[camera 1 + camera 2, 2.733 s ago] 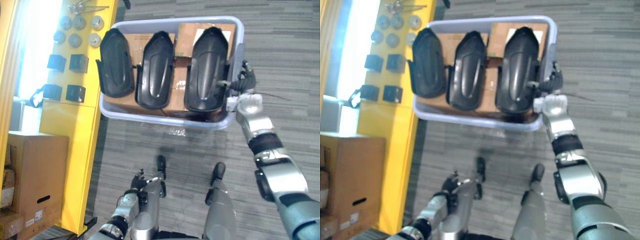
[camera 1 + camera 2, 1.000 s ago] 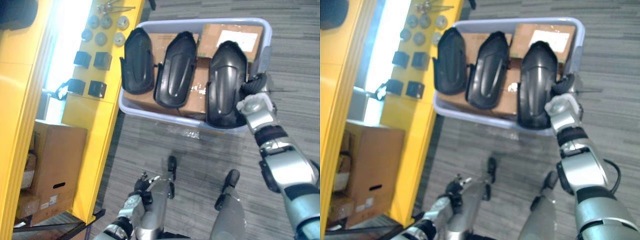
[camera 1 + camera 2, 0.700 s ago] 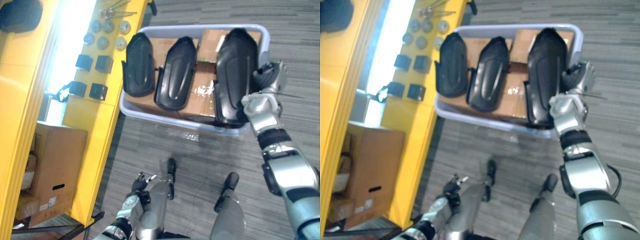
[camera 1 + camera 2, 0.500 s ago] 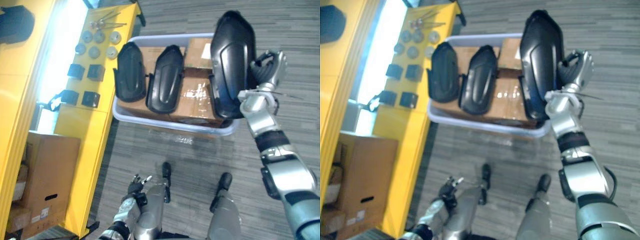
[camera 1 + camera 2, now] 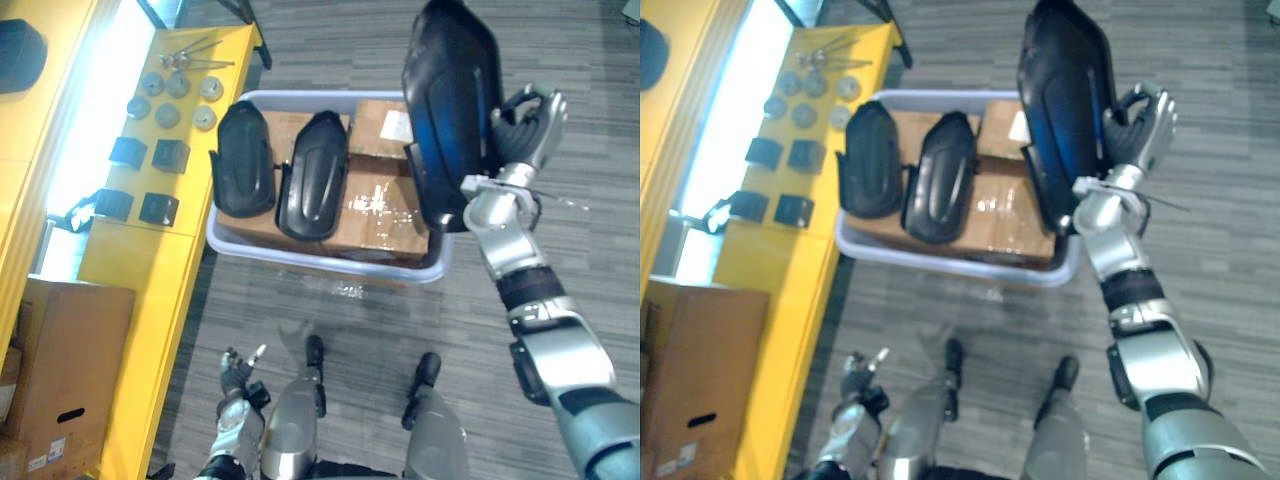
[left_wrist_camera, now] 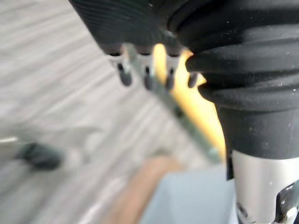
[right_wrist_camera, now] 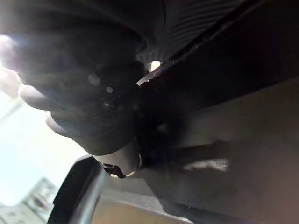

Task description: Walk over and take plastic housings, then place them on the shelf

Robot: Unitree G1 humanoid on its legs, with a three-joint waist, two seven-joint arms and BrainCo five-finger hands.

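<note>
The plastic housing [image 5: 455, 110] in our grasp hangs upright above the grey bin [image 5: 330, 265], clear of its rim. Our right hand [image 5: 525, 125] is closed on its right edge, fingers curled round the lip. That is a one-sided grip on a long, glossy shell, so we judge it could swing or slip. We should keep the wrist steady and turn toward the shelf slowly.

Two more housings [image 5: 312, 188] lie side by side in the bin on cardboard boxes [image 5: 380, 215], and ours should travel high enough not to knock them. The yellow shelf [image 5: 150, 250] stands just beside the bin on our left, its top carrying small parts [image 5: 165, 155]. The housing therefore needs a bare stretch — set down flat, then released. Our left hand [image 5: 235, 372] hangs low, fingers loosely open and holding nothing — free to steady the shell's other edge.
</note>
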